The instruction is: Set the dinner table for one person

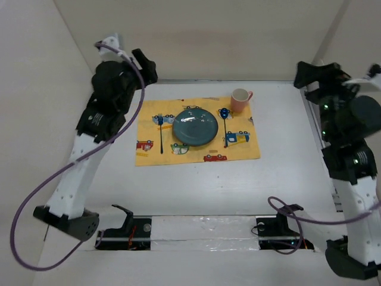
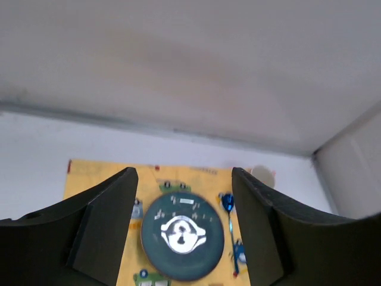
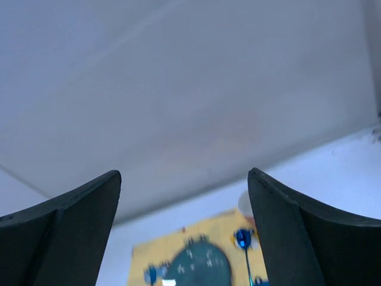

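robot lab booth, plain white panels (image 1: pixel 196 36) around table (image 1: pixel 196 185).

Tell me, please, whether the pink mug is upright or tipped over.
Upright: the pink mug stands on the yellow mat's far right corner, its open mouth facing up.

I see open white dinner table (image 1: pixel 196 185) in front of the yellow car-print mat (image 1: pixel 149 128) and on both sides of it. On the mat, a teal plate (image 1: pixel 195 127) fills the middle, leaving only narrow gaps to the fork (image 1: pixel 161 136) on its left and the spoon (image 1: pixel 224 128) on its right, and a pink mug (image 1: pixel 240 100) blocks the far right corner. The left arm (image 1: pixel 110 98) and right arm (image 1: pixel 348 119) stand raised at the side walls (image 1: pixel 36 71).
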